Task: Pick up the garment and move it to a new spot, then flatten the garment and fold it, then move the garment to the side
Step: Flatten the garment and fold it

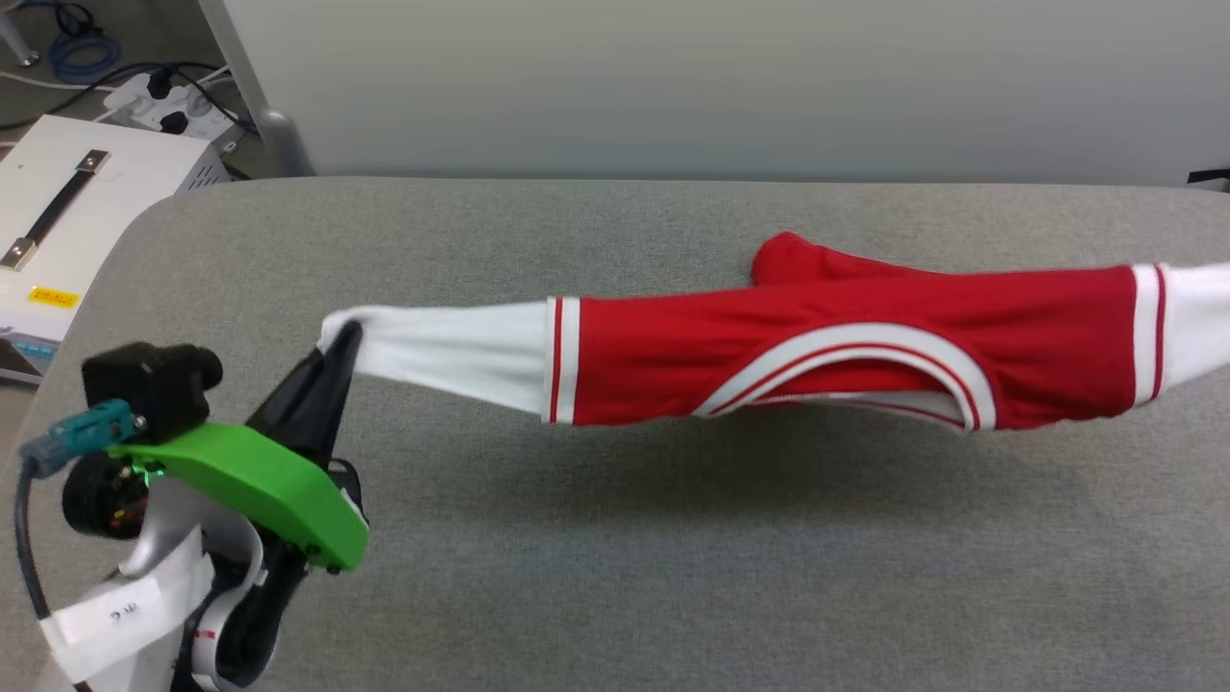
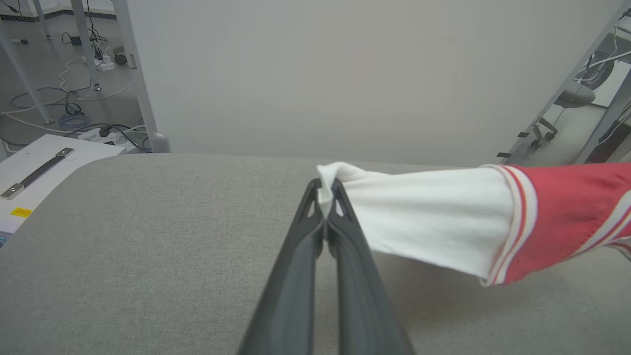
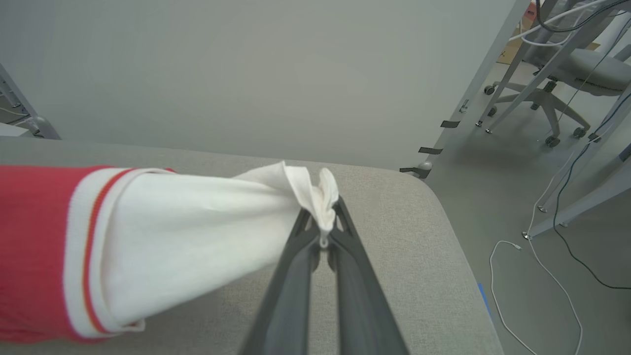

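The garment [image 1: 817, 346], a red jersey with white sleeves and red-and-white striped trim, hangs stretched in the air above the grey table [image 1: 615, 577], running left to right. My left gripper [image 1: 344, 338] is shut on the tip of its left white sleeve [image 2: 424, 217]. In the left wrist view the left gripper [image 2: 325, 190] pinches that cloth between its dark fingers. My right gripper [image 3: 325, 222] is shut on the bunched end of the other white sleeve [image 3: 197, 231]. The lower part of the jersey sags behind and touches the table [image 1: 798, 259].
A grey wall panel [image 1: 730, 86] stands along the table's far edge. A white case with a handle [image 1: 67, 211] and cables lie off the table's left. Beyond the right end of the table [image 3: 424, 236] are floor, a cable and an office chair [image 3: 577, 74].
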